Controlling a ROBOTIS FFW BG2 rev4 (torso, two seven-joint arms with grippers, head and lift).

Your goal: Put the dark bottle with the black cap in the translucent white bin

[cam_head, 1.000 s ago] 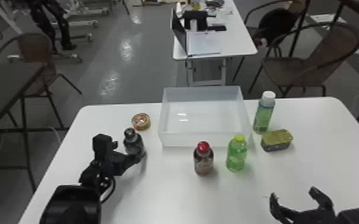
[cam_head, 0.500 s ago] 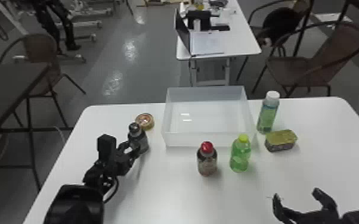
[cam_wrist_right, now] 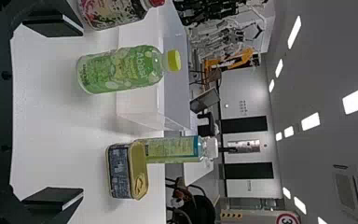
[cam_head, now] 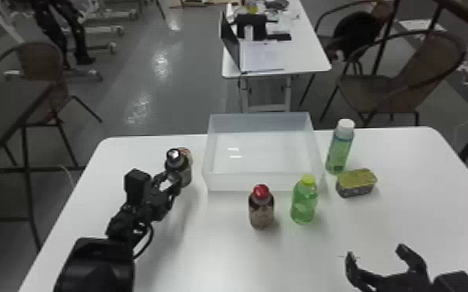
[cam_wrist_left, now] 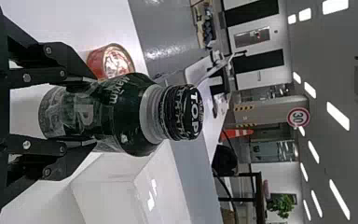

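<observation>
Spotter: What's changed in your head view?

Me: My left pincer has carried the dark bottle farther forward, and I think upward; it now partly covers the round tin. So I judge the pick is done and the carry is starting. The translucent bin sits on the bench, just to the bottle's right. My right pincer is parked at the near right, spread open.

Spotter: And the left wrist view, is the grip sound?

Me: It looks so. The fingers are closed on the bottle's body from both sides, cap end free. I can't tell for certain how far its base clears the bench. I'd gain height before swinging right, or the base could catch the bin's wall.

Spotter: Right wrist view?

Me: Fingers wide apart, holding nothing. The yellow-capped green bottle and rectangular tin stand ahead of them. I'd leave that arm be; the left has only to cross the rim, lower and let go.
</observation>
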